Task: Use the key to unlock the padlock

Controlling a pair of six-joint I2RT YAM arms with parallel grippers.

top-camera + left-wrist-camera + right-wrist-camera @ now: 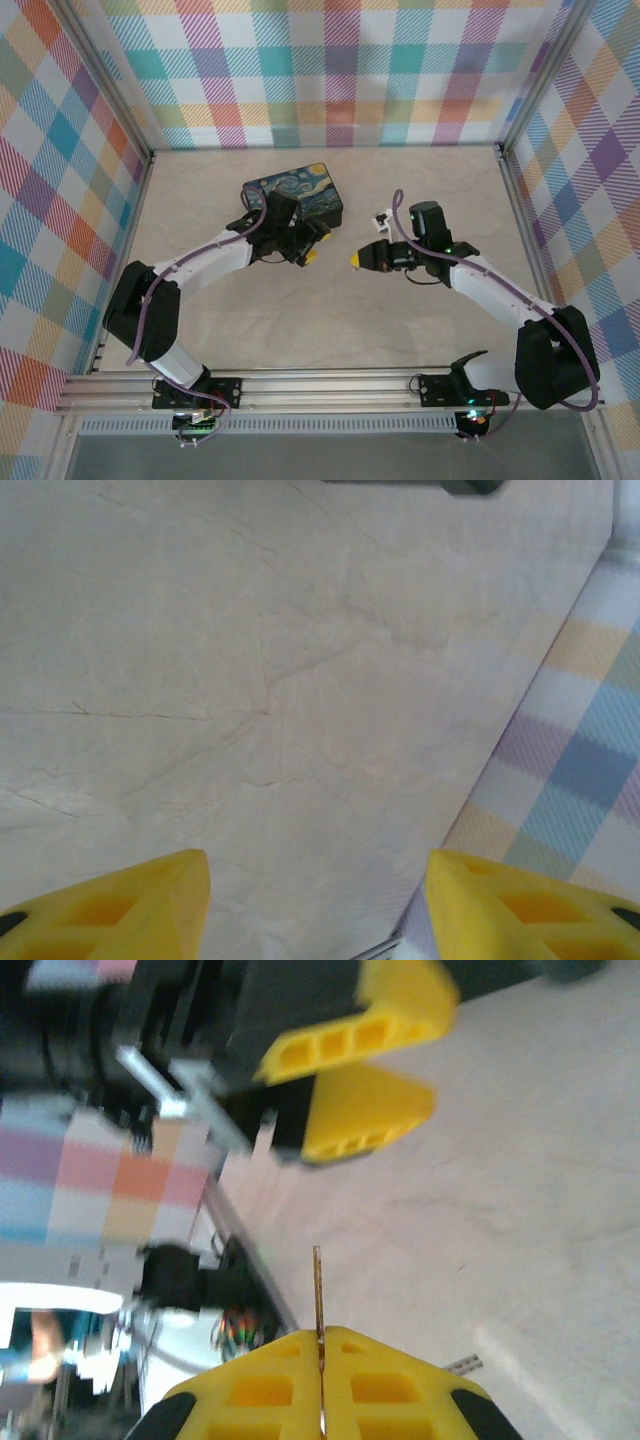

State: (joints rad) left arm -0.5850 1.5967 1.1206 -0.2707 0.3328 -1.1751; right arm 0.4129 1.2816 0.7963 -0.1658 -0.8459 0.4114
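Yellow fingers [250, 1390] of the right gripper [322, 1380] are pressed together on the key [317, 1290], whose thin blade sticks out towards the left gripper [400, 1060] just ahead. From above, both grippers hang over the pale table [300, 330], tips near each other, the left one just beside the painted box [305, 190]. The left gripper's fingers [110, 910] stand apart. A silvery bit [375, 948] peeps between them. Whether that is the padlock, held, I cannot tell.
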